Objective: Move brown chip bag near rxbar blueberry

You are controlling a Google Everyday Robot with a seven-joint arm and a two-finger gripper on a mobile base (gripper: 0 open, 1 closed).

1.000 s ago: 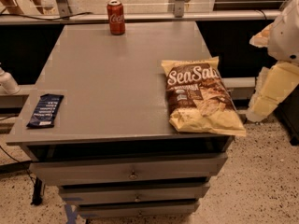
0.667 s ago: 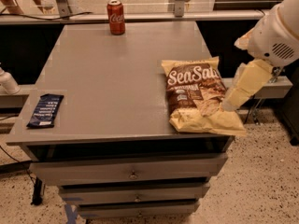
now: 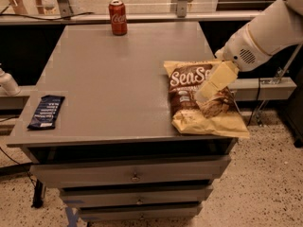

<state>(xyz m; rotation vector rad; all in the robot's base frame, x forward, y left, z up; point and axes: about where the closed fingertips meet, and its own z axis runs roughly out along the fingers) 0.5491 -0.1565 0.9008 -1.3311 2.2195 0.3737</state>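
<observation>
The brown chip bag point(image 3: 191, 100) lies flat at the right front of the grey table point(image 3: 118, 79), its lower end past the table's edge. The rxbar blueberry point(image 3: 46, 111) lies near the front left corner, far from the bag. My gripper point(image 3: 204, 94) comes in from the right on a white arm point(image 3: 258, 37) and hangs over the middle of the bag, covering part of its lettering.
A red soda can point(image 3: 118, 17) stands upright at the table's back edge. Drawers point(image 3: 135, 174) sit under the tabletop. A white object point(image 3: 7, 84) is beside the table on the left. Speckled floor lies to the right.
My arm has swung in from the right, off the table's side, and now reaches over the chip bag. The bag, bar and can have not moved.
</observation>
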